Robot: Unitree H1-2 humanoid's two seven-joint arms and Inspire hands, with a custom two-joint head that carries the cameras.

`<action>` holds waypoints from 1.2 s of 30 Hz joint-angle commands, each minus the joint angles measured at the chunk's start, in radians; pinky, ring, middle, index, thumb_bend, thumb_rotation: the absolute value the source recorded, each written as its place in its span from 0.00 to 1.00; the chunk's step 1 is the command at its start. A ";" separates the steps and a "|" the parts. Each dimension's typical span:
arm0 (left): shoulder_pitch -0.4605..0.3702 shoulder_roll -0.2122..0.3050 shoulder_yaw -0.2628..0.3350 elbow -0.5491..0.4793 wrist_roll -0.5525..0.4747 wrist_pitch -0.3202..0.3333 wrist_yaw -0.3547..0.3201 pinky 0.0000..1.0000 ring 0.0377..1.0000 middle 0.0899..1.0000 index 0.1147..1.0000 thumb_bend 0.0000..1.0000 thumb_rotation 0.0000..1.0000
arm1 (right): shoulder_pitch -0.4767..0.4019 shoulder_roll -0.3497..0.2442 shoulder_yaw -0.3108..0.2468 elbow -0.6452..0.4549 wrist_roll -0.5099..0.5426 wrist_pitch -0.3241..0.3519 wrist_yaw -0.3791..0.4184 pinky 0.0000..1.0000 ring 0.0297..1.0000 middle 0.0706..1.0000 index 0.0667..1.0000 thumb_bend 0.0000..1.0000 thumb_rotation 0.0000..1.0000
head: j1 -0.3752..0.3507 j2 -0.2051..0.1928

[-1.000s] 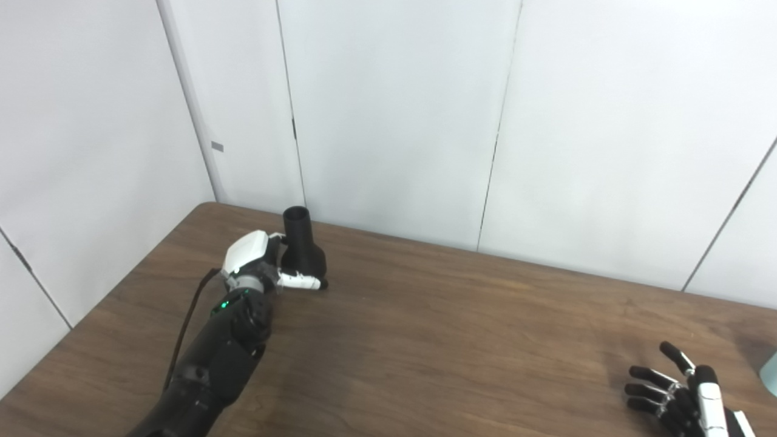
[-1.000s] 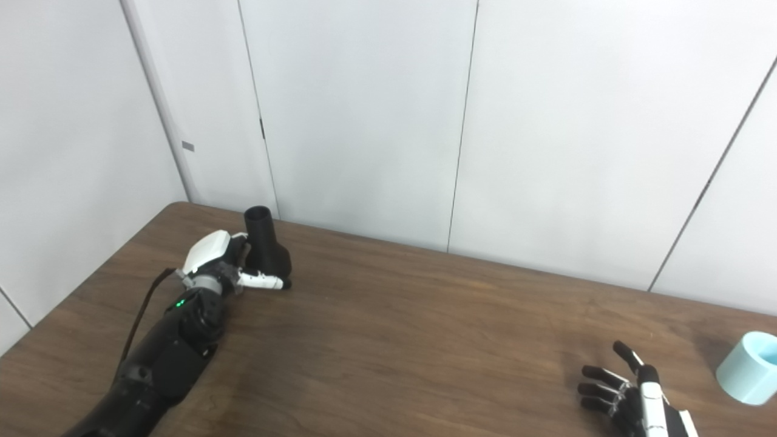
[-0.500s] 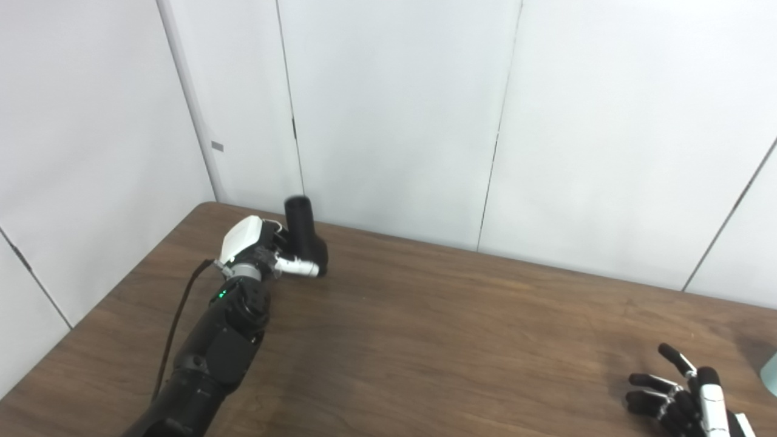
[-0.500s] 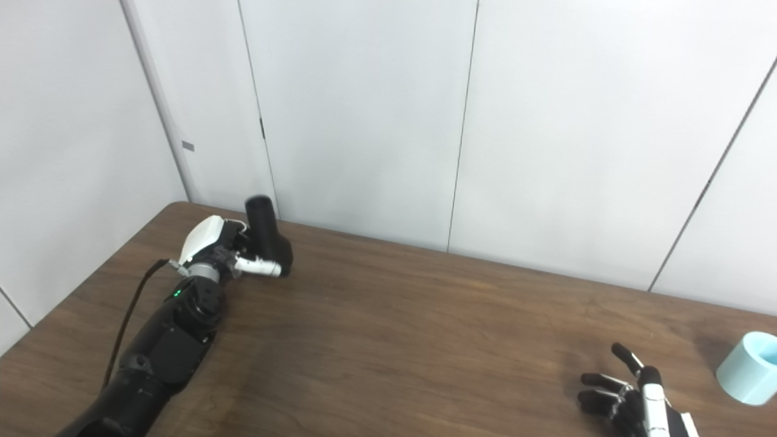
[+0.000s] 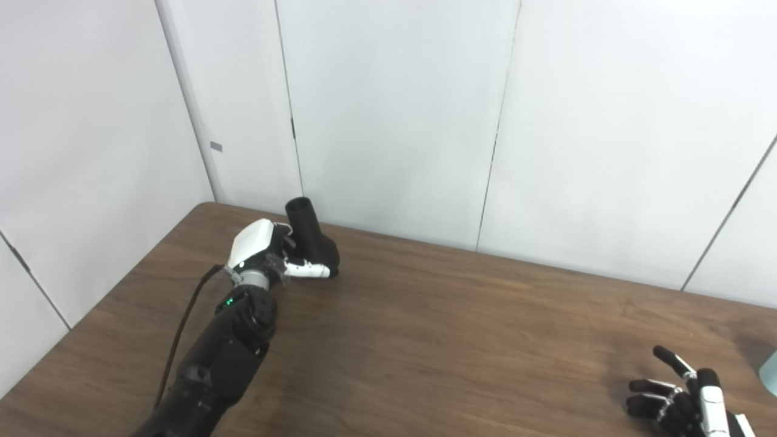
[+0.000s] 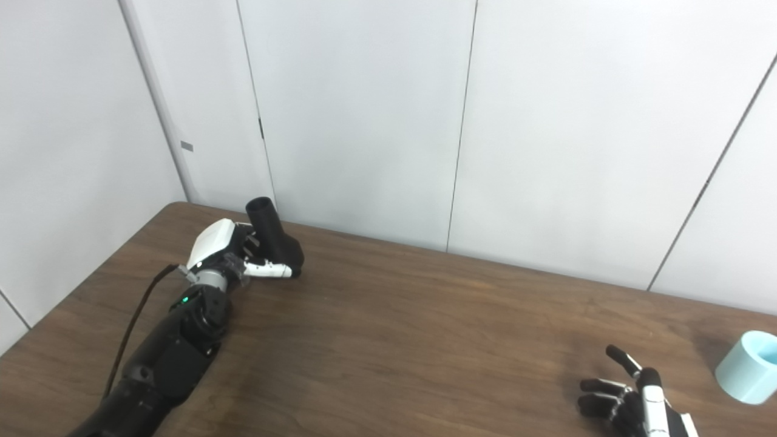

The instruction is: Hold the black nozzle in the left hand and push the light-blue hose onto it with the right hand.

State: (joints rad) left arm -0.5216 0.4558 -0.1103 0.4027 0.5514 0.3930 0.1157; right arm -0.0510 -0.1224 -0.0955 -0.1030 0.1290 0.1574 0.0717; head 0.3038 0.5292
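The black nozzle [image 5: 311, 235] is at the far left of the table, tilted with its narrow open end up and to the left. My left hand [image 5: 267, 258] is shut on its wide lower part, thumb across the front. The light-blue hose [image 6: 746, 367] is a short pale cylinder lying at the right edge of the table; in the left eye view only a sliver of the hose [image 5: 772, 367] shows. My right hand [image 6: 625, 397] hovers at the bottom right, open, fingers spread, a little left of the hose and holding nothing.
The brown wooden table [image 5: 437, 340] runs up to white wall panels [image 5: 394, 109] at the back and left. The nozzle is close to the back left corner.
My left hand closed on the nozzle, tilted it, and shifted it slightly right. The right hand drew back a little toward the bottom edge.
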 commanded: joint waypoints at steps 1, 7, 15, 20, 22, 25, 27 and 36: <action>0.008 0.002 -0.008 -0.059 0.011 0.005 -0.002 0.34 0.41 0.43 0.42 0.52 0.00 | 0.007 -0.012 -0.001 -0.009 0.001 -0.003 0.006 0.49 0.48 0.51 0.80 0.40 1.00 | -0.002 0.003; 0.071 -0.015 -0.053 -0.261 0.061 0.037 -0.044 0.42 0.46 0.47 0.41 0.52 0.00 | 0.003 -0.009 0.002 0.004 0.003 -0.012 0.013 0.48 0.46 0.50 0.78 0.41 1.00 | -0.026 0.011; 0.163 -0.038 -0.146 -0.526 0.156 0.015 -0.126 0.45 0.52 0.46 0.40 0.52 0.00 | 0.006 -0.015 0.024 -0.005 -0.028 -0.023 0.015 0.49 0.46 0.49 0.76 0.43 1.00 | -0.067 0.036; 0.213 -0.076 -0.187 -0.650 0.227 0.045 -0.194 0.47 0.54 0.45 0.41 0.52 0.00 | 0.007 -0.006 0.032 -0.013 -0.029 -0.016 0.014 0.49 0.45 0.49 0.76 0.44 1.00 | -0.105 0.045; 0.237 -0.095 -0.198 -0.667 0.252 0.027 -0.191 0.47 0.54 0.44 0.42 0.52 0.00 | 0.006 0.000 0.036 -0.014 -0.034 -0.014 0.009 0.48 0.45 0.48 0.77 0.44 1.00 | -0.131 0.052; 0.276 -0.127 -0.224 -0.679 0.295 0.011 -0.187 0.46 0.50 0.40 0.43 0.52 0.00 | 0.006 0.007 0.045 -0.013 -0.052 -0.019 -0.001 0.46 0.44 0.48 0.75 0.44 1.00 | -0.153 0.057; 0.299 -0.139 -0.244 -0.690 0.323 0.004 -0.206 0.41 0.47 0.37 0.43 0.52 0.00 | 0.005 0.012 0.053 -0.014 -0.064 -0.024 -0.006 0.46 0.44 0.47 0.74 0.44 1.00 | -0.163 0.058; 0.391 -0.176 -0.302 -0.652 0.363 -0.102 -0.203 0.45 0.52 0.40 0.44 0.52 0.00 | 0.002 0.038 0.069 -0.016 -0.083 -0.035 -0.014 0.44 0.43 0.46 0.72 0.42 1.00 | -0.216 0.079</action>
State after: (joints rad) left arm -0.1353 0.2913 -0.3972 -0.2506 0.9130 0.3341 -0.0937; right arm -0.0456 -0.0841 -0.0356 -0.1020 0.0534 0.1195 0.0540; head 0.0875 0.6074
